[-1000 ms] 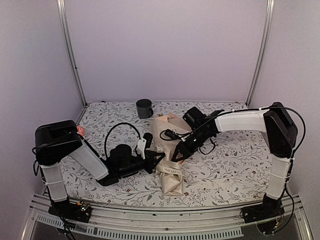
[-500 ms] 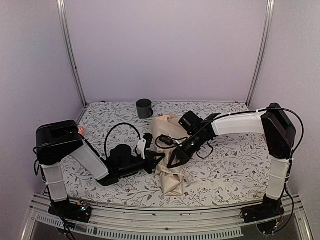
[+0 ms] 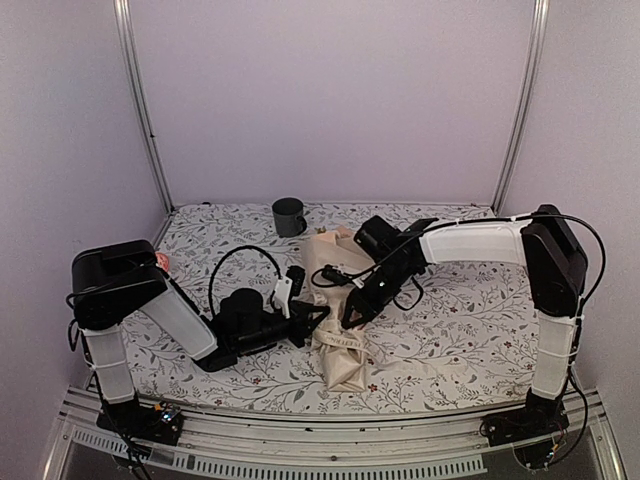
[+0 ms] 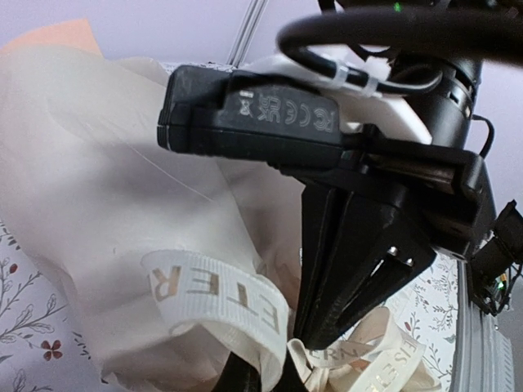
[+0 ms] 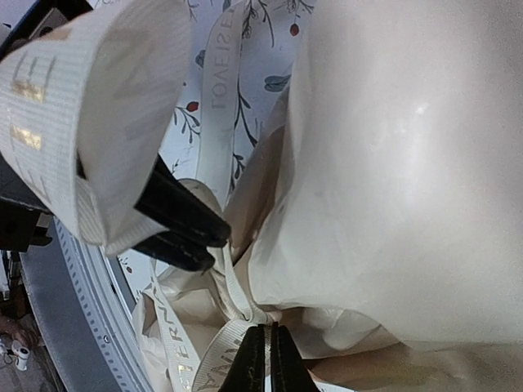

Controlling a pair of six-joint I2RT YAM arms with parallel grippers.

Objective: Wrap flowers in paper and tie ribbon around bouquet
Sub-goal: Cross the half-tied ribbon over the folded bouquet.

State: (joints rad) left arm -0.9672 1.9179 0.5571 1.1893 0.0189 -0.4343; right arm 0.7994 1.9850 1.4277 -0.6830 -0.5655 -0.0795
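Observation:
The bouquet (image 3: pixel 333 268) lies in the middle of the table, a cream paper (image 5: pixel 392 163) bundle pinched narrow near its front end. The flowers are hidden inside the paper. A cream ribbon (image 4: pixel 221 298) with gold lettering is knotted around the pinch (image 5: pixel 237 298). My left gripper (image 4: pixel 274 374) is shut on a ribbon loop that drapes over its fingers (image 5: pixel 188 224). My right gripper (image 5: pixel 269 336) is shut on a thin ribbon strand just beside the knot. Both grippers meet tip to tip at the pinch (image 3: pixel 338 315); the right one's black fingers (image 4: pixel 343 269) fill the left wrist view.
A dark mug (image 3: pixel 289 216) stands at the back of the floral tablecloth (image 3: pixel 470 310), behind the bouquet. A peach corner of the paper (image 4: pixel 57 37) sticks up at the far end. The table's front rail (image 3: pixel 330 455) runs close below the bouquet's tail.
My right arm has shifted slightly left, its gripper dipping toward the knot and then drawing back a little. The left arm and the bouquet have stayed put.

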